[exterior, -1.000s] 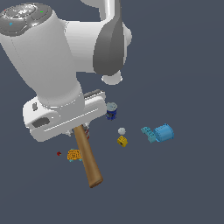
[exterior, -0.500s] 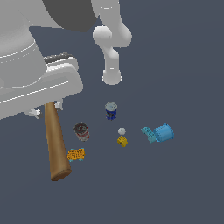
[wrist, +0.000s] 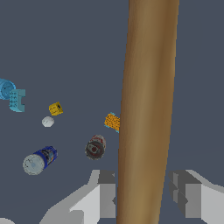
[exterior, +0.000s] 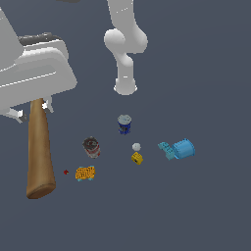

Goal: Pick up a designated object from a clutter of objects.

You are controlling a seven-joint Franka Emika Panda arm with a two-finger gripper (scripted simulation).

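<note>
My fingers (wrist: 144, 199): closed on the hammer's wooden handle, one grey pad on each side of it. I see this best in the wrist view.
Hammer (exterior: 39, 147): I hold it up in the air. The handle hangs down from my white hand, thick end lowest. Its head is hidden behind my hand. In the exterior view it is at about 9 o'clock from the other things.
Worktop (exterior: 196, 211): dark grey and flat. The small things lie on it, well below the hammer.
Blue can (exterior: 124, 124): upright, near the arm's white base (exterior: 125, 86), at 6 o'clock from it.
Dark red can (exterior: 91, 147): at about 8 o'clock from the blue can.
White ball (exterior: 136, 146): just beside the yellow cube (exterior: 137, 158), which sits at 6 o'clock from it.
Blue mug piece (exterior: 178, 149): on its side, at 3 o'clock from the ball.
Orange block (exterior: 85, 173): at 6 o'clock from the dark red can, close to the handle's end.
</note>
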